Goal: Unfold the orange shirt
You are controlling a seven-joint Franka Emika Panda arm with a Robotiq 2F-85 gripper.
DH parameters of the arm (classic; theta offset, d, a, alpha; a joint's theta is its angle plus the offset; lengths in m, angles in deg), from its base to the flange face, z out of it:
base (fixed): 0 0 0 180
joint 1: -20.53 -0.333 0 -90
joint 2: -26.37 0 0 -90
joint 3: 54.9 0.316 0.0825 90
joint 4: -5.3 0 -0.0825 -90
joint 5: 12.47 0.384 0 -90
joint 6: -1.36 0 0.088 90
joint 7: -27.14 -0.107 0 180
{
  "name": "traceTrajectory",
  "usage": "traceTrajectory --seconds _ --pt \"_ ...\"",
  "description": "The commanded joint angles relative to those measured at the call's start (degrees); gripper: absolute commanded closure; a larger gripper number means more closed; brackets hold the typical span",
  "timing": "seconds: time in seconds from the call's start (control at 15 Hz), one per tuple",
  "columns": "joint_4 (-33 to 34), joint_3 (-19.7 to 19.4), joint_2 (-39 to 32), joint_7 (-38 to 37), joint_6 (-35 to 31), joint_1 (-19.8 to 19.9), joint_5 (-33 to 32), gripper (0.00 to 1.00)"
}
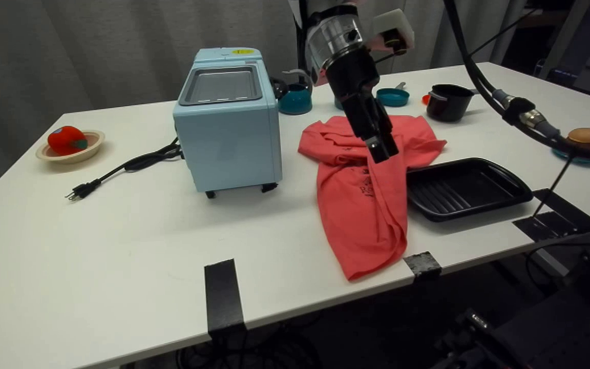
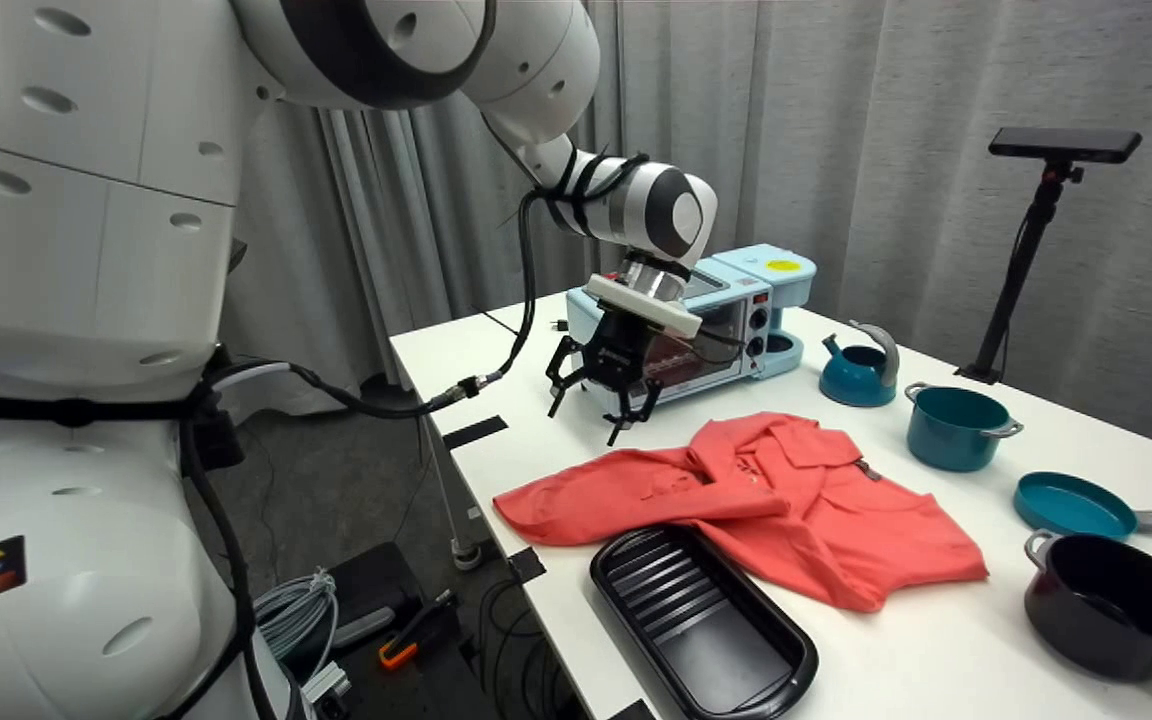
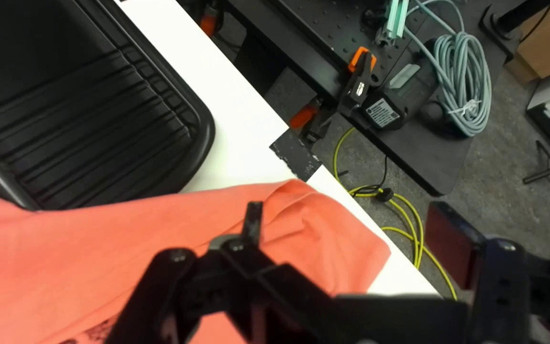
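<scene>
Angular splayed hand [image 3: 350, 228], creased fabric shirt [image 3: 89, 248]

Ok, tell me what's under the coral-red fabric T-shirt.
The shirt lies on the flat white tabletop, visible along its edges; anything else beneath is covered, so I can't tell.

I see table [image 1: 136, 246] bright under gripper [image 2: 584, 425], floor [image 2: 361, 480] lower down dim. Faint, soft shadow beneath box [image 1: 231, 146] beside gripper. Wrist view: gripper blurred, up close.
</scene>
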Motion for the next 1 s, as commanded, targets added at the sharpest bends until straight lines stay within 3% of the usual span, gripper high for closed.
traceTrajectory --seconds 0.0,0.47,0.93 --pt "1.41 -1.84 1.39 -2.99 -2.36 1.50 -0.39 0.00" --pt "9.24 -6.01 -4.06 -16.40 -8.42 1.25 -2.76 0.00" --pt "21.13 -8.10 -13.77 -28.13 -9.34 -0.57 -6.93 0.00"
